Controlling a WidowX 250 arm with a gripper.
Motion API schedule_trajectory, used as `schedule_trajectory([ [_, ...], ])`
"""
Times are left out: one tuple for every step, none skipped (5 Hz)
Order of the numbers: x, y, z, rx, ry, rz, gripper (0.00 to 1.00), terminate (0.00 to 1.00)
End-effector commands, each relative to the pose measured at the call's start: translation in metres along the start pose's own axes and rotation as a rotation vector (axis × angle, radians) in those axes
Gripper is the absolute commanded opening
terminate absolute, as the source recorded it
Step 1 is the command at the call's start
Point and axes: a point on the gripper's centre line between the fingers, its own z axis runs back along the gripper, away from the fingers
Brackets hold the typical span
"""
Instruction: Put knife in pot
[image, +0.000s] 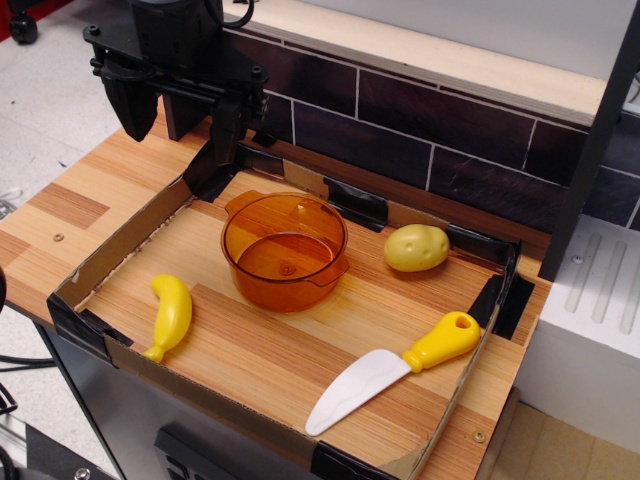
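The knife lies flat at the front right of the tray, white blade pointing front-left, yellow handle with a hole toward the right wall. The transparent orange pot stands upright in the middle of the tray, with nothing in it. My gripper hangs at the back left, above the tray's far-left corner, well away from the knife. Its two black fingers are spread apart and hold nothing.
A yellow banana lies at the front left. A yellow potato sits right of the pot. The low cardboard tray wall, taped black at the corners, rings the area. A dark tiled wall stands behind, a white block to the right.
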Motion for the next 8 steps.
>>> schedule_trajectory([
  [0.000, 0.000, 0.000, 0.000, 0.000, 0.000, 1.00, 0.00],
  [0.005, -0.020, 0.015, -0.143, 0.011, -0.154, 1.00, 0.00],
  [-0.003, -0.045, 0.017, -0.207, 0.102, -0.250, 1.00, 0.00],
  [-0.013, -0.072, 0.010, -0.223, 0.144, -0.343, 1.00, 0.00],
  [-0.026, -0.100, -0.004, -0.226, 0.113, -0.445, 1.00, 0.00],
  [-0.044, -0.126, -0.016, -0.235, 0.060, -0.483, 1.00, 0.00],
  [-0.056, -0.146, -0.029, -0.265, 0.032, -0.505, 1.00, 0.00],
  [-0.061, -0.159, -0.041, -0.258, -0.009, -0.512, 1.00, 0.00],
])
